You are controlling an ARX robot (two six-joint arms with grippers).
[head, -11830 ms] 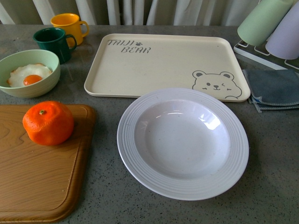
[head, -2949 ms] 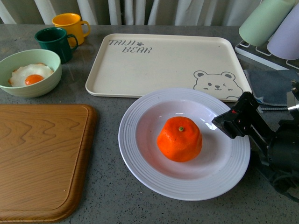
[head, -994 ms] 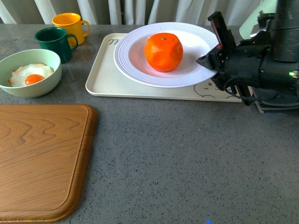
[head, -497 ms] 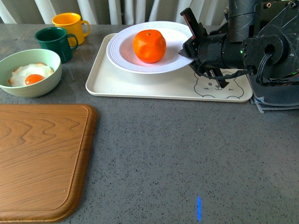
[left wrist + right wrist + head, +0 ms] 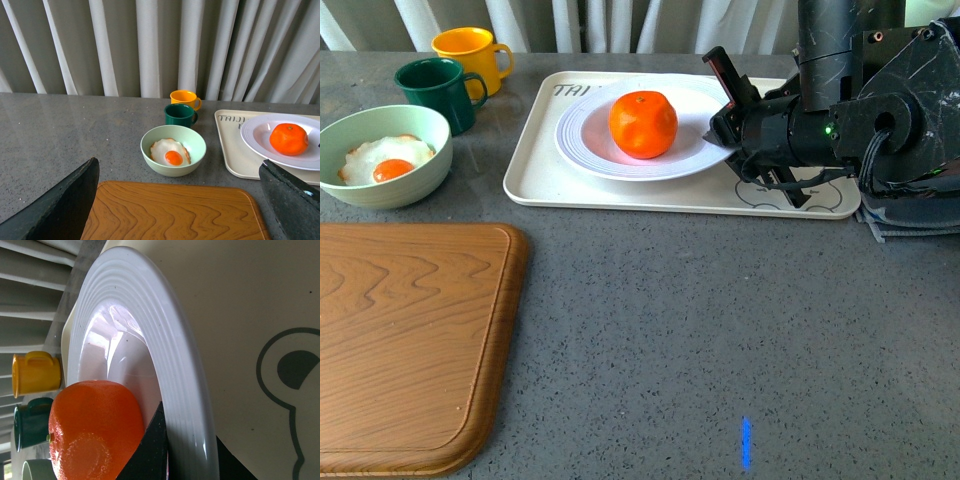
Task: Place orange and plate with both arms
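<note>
The white ridged plate (image 5: pixel 590 140) sits low over the cream bear tray (image 5: pixel 535 175), with the orange (image 5: pixel 643 124) in its centre. My right gripper (image 5: pixel 723 112) is shut on the plate's right rim. In the right wrist view the rim (image 5: pixel 180 390) runs between the jaws and the orange (image 5: pixel 92 432) lies against the inner finger. My left gripper (image 5: pixel 177 207) is open and empty above the wooden board (image 5: pixel 170 212), out of the front view. The plate (image 5: pixel 257 142) and the orange (image 5: pixel 288 138) also show in the left wrist view.
A pale green bowl (image 5: pixel 382 157) with a fried egg, a dark green mug (image 5: pixel 435 92) and a yellow mug (image 5: pixel 470 52) stand at the back left. The wooden board (image 5: pixel 405 340) lies front left. A grey cloth (image 5: pixel 910 218) lies under my right arm.
My right gripper has lowered the plate with the orange onto the bear tray and shifted it slightly right. The rest has not moved.
</note>
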